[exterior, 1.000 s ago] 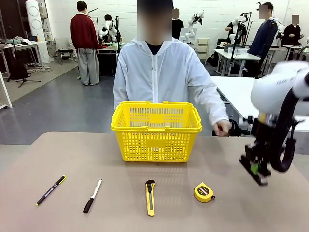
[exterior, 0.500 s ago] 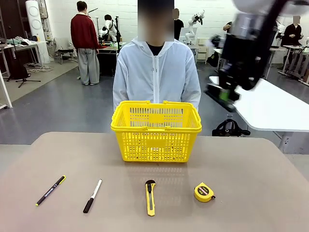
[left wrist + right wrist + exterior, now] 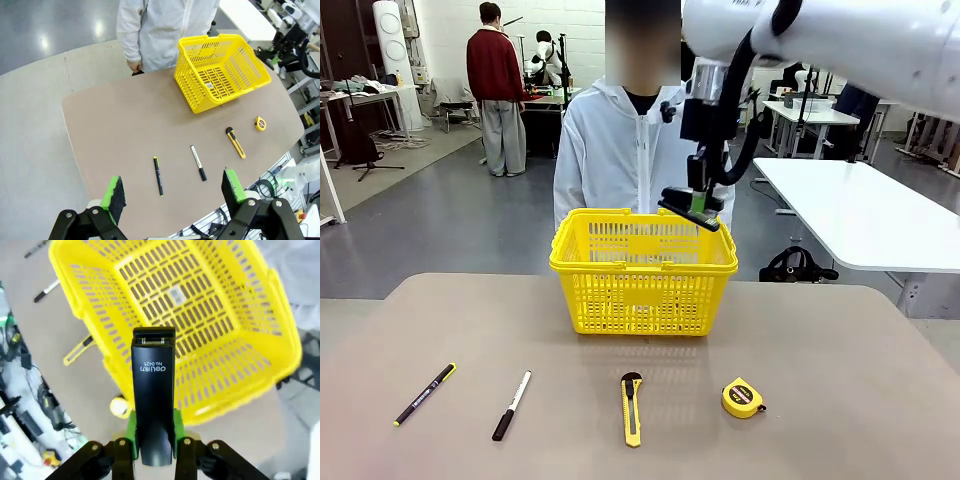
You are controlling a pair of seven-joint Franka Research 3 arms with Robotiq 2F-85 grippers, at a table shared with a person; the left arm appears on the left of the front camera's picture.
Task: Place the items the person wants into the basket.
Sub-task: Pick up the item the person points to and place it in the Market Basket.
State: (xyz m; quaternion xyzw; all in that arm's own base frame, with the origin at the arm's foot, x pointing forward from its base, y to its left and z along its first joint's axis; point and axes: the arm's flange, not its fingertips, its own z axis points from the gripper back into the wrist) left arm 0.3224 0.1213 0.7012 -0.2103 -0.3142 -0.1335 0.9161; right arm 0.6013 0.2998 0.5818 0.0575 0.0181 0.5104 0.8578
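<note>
Across the tan surface (image 3: 820,330), saw the yellow basket (image 3: 642,290) at the far edge, in front of the person (image 3: 620,150) in white. Found the pen (image 3: 424,394), marker (image 3: 511,405), utility knife (image 3: 631,408) and tape measure (image 3: 743,397) in a row near the front, apart from the basket. Held the right end effector (image 3: 692,208) above the basket's rim, squeezing a black stapler (image 3: 152,385). Hung the left end effector (image 3: 173,190) wide, high up, holding nothing.
</note>
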